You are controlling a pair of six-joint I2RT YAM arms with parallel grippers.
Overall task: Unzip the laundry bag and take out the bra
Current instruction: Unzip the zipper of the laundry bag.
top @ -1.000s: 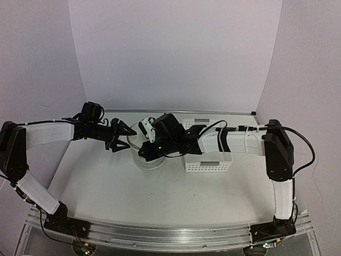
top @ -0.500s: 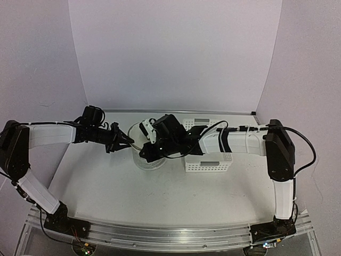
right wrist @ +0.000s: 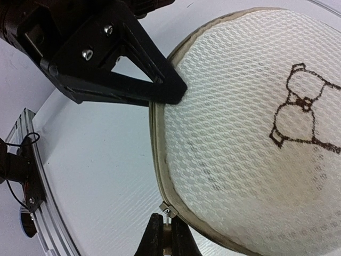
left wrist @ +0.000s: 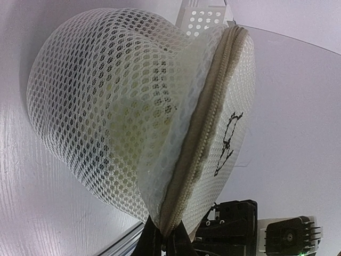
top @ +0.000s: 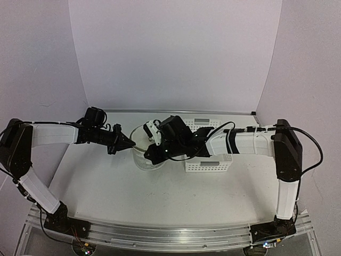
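The bag (top: 140, 159) sits on the table (top: 106, 184), just at 9 o'clock of the basket (top: 210, 165). It is held from two sides, seemingly so the zip can be drawn against a fixed rim.

The left gripper (top: 129, 144) meets the bag at its 9 o'clock, jaws closed on the beige zip seam (left wrist: 209, 125). This looks like the anchor that keeps the soft mesh from sliding or bunching.

The right gripper (right wrist: 165, 237) has its jaws pinched shut on the small metal zip pull (right wrist: 167, 212), at 8 o'clock of the printed face in its wrist view. The seam looks closed wherever it shows, so the unzipping is judged not yet begun.

The bra (left wrist: 120, 114) is inside the bag, seen only as a faint yellowish tint through the mesh.

The left arm stretches nearly level across the table, its fingers pointing toward 3 o'clock. The right arm reaches in from 3 o'clock over the basket, its wrist bent down over the bag.
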